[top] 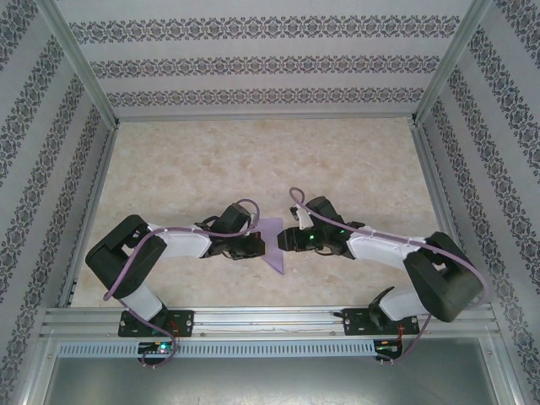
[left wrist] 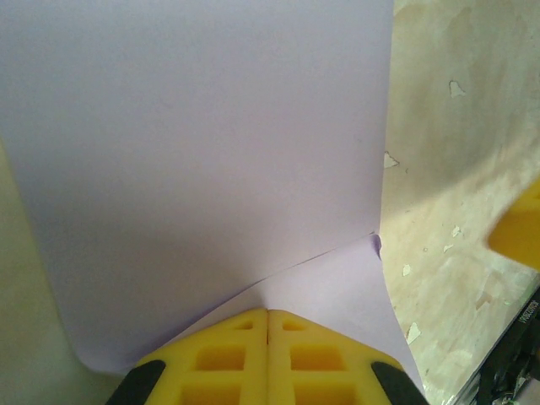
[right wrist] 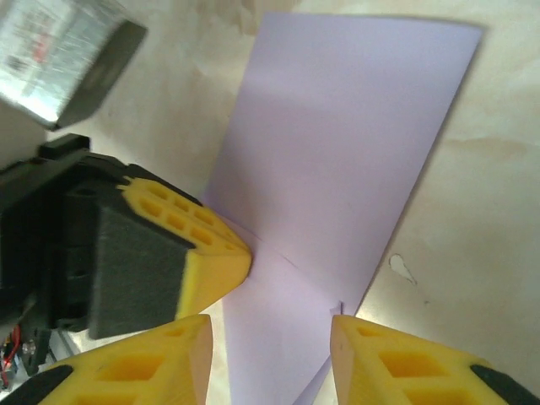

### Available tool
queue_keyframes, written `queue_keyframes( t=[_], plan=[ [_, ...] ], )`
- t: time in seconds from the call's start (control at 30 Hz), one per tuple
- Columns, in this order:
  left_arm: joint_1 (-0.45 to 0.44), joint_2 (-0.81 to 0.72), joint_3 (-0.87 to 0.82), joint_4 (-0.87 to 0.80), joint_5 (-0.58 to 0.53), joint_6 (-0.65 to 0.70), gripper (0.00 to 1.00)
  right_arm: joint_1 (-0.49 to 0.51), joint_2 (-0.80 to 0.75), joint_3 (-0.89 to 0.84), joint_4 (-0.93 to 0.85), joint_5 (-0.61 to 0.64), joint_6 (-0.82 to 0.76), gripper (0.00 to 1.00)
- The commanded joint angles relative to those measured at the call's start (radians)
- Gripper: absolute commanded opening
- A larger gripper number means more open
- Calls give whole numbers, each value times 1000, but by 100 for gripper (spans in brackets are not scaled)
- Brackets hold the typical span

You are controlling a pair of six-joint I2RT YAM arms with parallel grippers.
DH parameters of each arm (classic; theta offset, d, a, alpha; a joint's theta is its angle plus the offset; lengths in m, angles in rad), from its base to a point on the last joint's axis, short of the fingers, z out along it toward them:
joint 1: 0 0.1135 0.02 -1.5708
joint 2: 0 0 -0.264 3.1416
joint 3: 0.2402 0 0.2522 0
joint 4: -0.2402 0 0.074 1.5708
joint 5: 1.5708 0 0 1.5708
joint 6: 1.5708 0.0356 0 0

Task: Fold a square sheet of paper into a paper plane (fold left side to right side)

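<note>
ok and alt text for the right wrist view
A creased lavender sheet of paper rests on the beige table. The left gripper pinches its edge from the left, while the right gripper stands open by the paper's right side.

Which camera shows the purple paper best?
The right wrist view: the purple paper shows its long edges and two far corners clearly. The left wrist view is too close, so the sheet runs off the picture. The top external view shows it small and far away.

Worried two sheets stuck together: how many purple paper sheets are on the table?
1: the lavender sheet, partly folded, mid-table between left arm and right arm. Another flush beneath could be hidden.
</note>
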Motion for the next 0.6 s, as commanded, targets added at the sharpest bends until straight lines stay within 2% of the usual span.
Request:
queue_keyframes(
  t=[0.0,0.27,0.57],
  plan=[
    [-14,37,-35,-45,-72,1,1,-8,-74,-4,-105,4,-13,40],
    [-14,40,-27,-50,-74,4,1,39,-131,-91,-56,-168,141,10],
    [-14,42,-27,-49,-74,6,1,95,-63,-66,-33,-159,163,6]
  ],
)
